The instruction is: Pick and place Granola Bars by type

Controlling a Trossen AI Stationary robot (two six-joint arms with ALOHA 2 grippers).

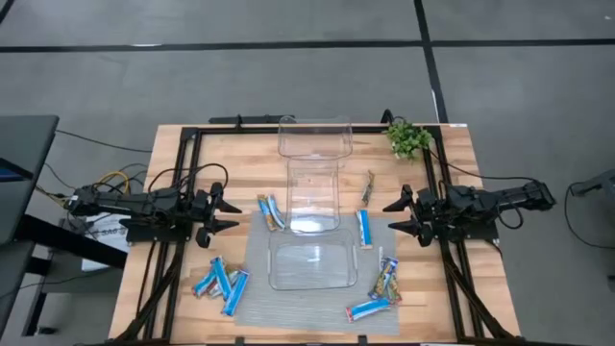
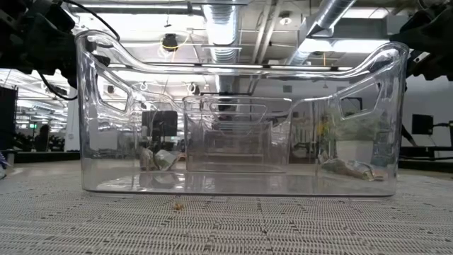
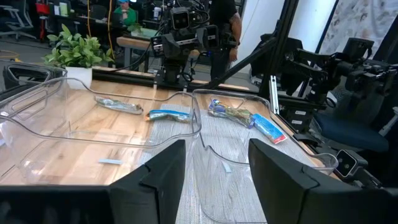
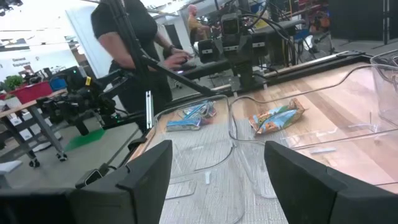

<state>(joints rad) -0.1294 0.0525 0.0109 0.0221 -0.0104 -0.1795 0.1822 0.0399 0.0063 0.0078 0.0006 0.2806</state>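
Note:
Granola bars lie flat around three clear bins. Two blue ones (image 1: 272, 211) sit left of the middle bin (image 1: 314, 197). One blue bar (image 1: 363, 229) and a slim dark one (image 1: 368, 185) lie right of it. A blue cluster (image 1: 221, 281) lies on the wood by the mat's near left corner. Multicoloured bars (image 1: 386, 279) and a blue one (image 1: 370, 309) lie at the near right. My left gripper (image 1: 229, 213) stands open at the table's left, pointing level toward the bins, fingers (image 3: 161, 171) empty. My right gripper (image 1: 396, 216) stands open at the right, mirrored, fingers (image 4: 149, 168) empty.
The near bin (image 1: 312, 264) stands on a grey mat (image 1: 259, 312); the far bin (image 1: 314, 135) sits at the table's back edge. A small green plant (image 1: 408, 139) stands at the far right corner. A person (image 4: 127, 37) stands beyond the table's left side.

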